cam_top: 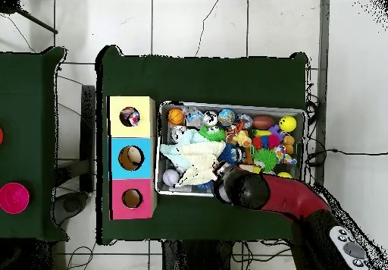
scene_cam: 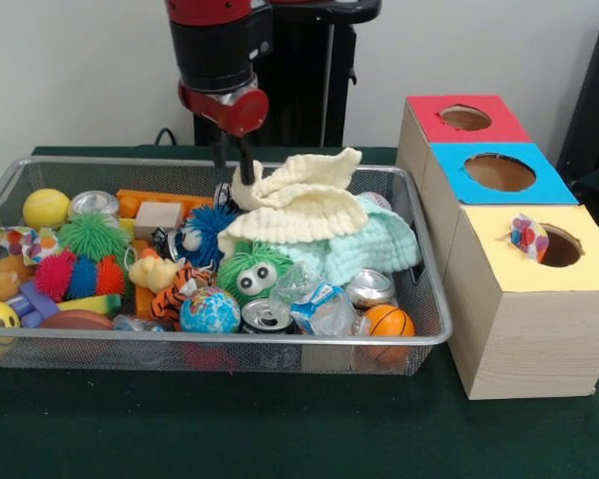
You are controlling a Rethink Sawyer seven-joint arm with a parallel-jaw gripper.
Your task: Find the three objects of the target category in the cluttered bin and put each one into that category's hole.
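Front view: set low across the table, close in, facing the robot pedestal (scene_cam: 304,70) at the far side; bin (scene_cam: 40,165) left, row of boxes (scene_cam: 524,329) right. Overhead view: high above, looking straight down, robot base at the bottom, whole table (cam_top: 204,73) and surrounding floor (cam_top: 189,24) visible, boxes (cam_top: 115,158) left of the bin (cam_top: 235,106). Shared by both: bin, boxes, arm (cam_top: 265,193).
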